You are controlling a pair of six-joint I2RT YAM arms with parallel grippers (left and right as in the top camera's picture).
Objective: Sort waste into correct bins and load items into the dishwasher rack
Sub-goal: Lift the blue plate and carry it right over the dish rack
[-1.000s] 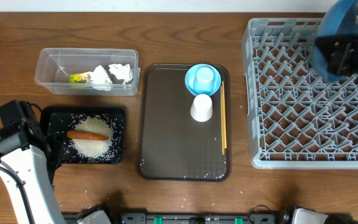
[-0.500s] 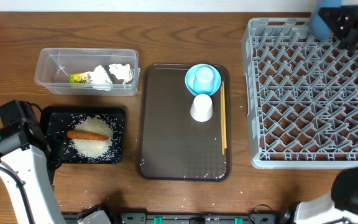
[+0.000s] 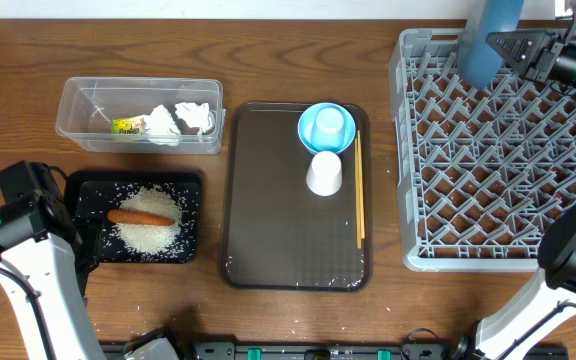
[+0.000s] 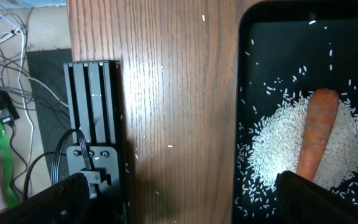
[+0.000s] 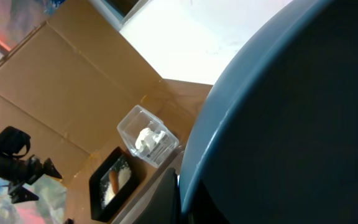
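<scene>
Right end effector (image 3: 513, 45) pinched the rim of the dark-blue dish (image 3: 486, 45), which stood on edge over the 11 o'clock corner of the dishwasher rack (image 3: 488, 180). Whether the dish touched the pegs could not be told. In the right wrist view the dish filled most of the field and the fingertips showed at its rim. Left end effector (image 4: 179, 202) was spread wide and empty, low over the tabletop (image 4: 166, 93), with the black tray (image 3: 133, 178) at its 3 o'clock.

Waste: sorting appeared complete. The rice (image 3: 148, 232) lay heaped in the black tray at 8 o'clock on the tabletop, and the carrot (image 3: 140, 216) lay across the heap. The tissues (image 3: 183, 118) and the wrapper (image 3: 126, 126) lay side by side in the clear tub (image 3: 73, 100) at 10 o'clock. A few stray grains (image 4: 169, 147) lay on the bare wood beside the black tray.

Dishware: loading had hardly begun. No item was seated in the rack, which lay at 3 o'clock. Three items waited on the brown serving tray (image 3: 288, 230) at the centre: the light-blue bowl (image 3: 326, 126) at the tray's 1 o'clock, the white cup (image 3: 324, 173) just beside it at its 6 o'clock, and the chopsticks (image 3: 358, 200) along the tray's 3 o'clock edge.

Judged remainder: seat the dish, then transfer the bowl, the cup and the chopsticks.
</scene>
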